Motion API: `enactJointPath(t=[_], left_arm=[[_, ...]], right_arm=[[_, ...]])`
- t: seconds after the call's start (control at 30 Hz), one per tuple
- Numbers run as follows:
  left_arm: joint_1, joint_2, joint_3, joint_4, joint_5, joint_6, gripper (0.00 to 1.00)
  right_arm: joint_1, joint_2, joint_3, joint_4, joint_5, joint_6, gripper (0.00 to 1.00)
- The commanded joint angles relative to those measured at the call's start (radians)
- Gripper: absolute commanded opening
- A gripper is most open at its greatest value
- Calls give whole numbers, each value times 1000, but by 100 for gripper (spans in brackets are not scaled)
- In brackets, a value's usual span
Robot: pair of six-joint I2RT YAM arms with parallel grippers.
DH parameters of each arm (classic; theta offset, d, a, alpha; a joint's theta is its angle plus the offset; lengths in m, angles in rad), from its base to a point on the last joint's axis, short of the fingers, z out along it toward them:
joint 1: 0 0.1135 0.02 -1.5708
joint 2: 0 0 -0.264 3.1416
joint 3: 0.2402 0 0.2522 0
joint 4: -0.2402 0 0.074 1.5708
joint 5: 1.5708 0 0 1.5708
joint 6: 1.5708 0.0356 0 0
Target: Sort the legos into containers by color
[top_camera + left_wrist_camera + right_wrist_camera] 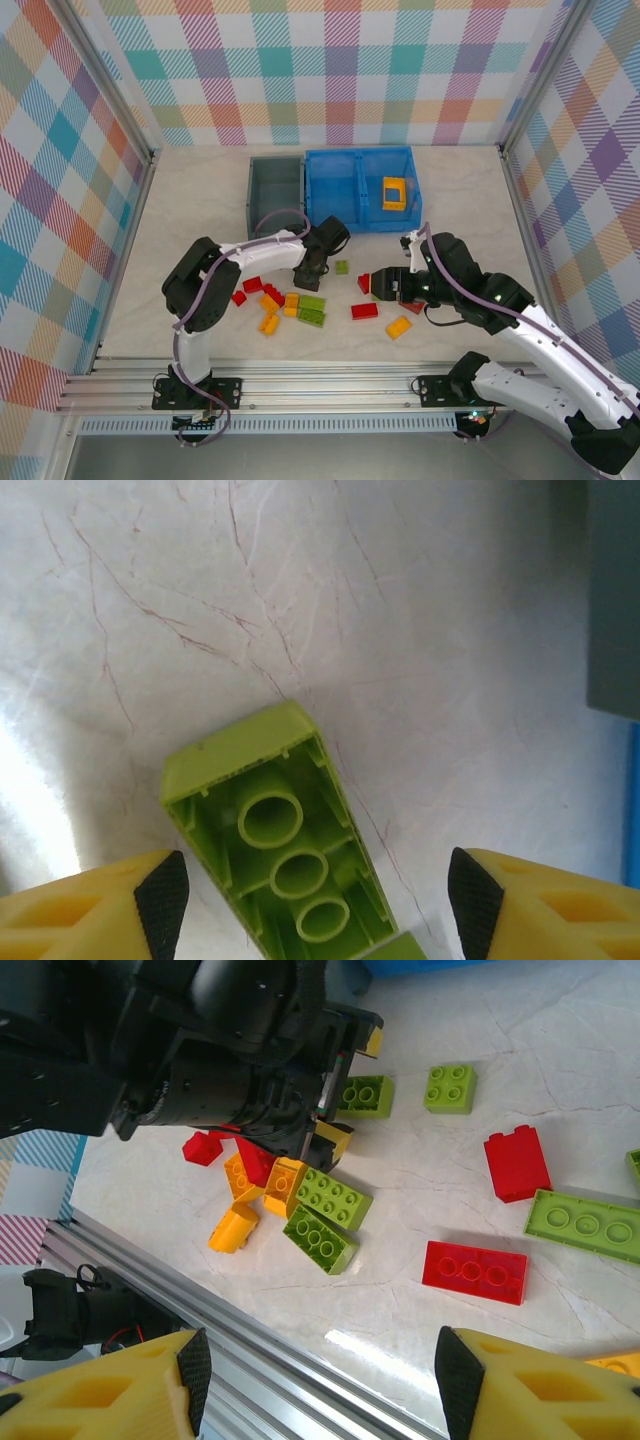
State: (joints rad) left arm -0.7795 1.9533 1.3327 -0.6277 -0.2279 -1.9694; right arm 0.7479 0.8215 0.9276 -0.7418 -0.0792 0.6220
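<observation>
Ahead, bare table (pixel 385 250) between legos (pixel 310 308), containers (pixel 358 190)

White left arm (pixel 265 250) and right arm (pixel 545 335) with black joints, lilac cables (pixel 176 345), yellow pincer fingers (pixel 540 1385), black pads (pixel 163 900)

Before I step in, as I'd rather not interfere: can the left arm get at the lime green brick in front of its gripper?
Likely yes: the left gripper is open and the lime green brick lies between its fingers, clear of both, with nothing over it.
</observation>
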Motion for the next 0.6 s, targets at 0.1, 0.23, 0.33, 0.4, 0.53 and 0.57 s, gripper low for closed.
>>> enactJointPath(t=[0.1,0.23,0.33,0.4,0.53,0.57], left_arm=[[37,66,32,-26,24,-91,51],[37,45,26,-33,6,-66,33],[26,-10,-5,-42,-25,-41,25],[6,-66,-33,-47,-49,-23,23],[-27,-227,-108,-85,-114,99,22],[-26,-273,-119,-109,-137,150,22]], right_arm=[[6,0,22,-10,13,16,63],[5,-2,17,-13,22,17,63],[6,3,13,5,15,7,64],[6,17,14,43,-18,-16,64],[6,34,16,169,-107,-63,64],[5,41,18,195,-117,-71,65]])
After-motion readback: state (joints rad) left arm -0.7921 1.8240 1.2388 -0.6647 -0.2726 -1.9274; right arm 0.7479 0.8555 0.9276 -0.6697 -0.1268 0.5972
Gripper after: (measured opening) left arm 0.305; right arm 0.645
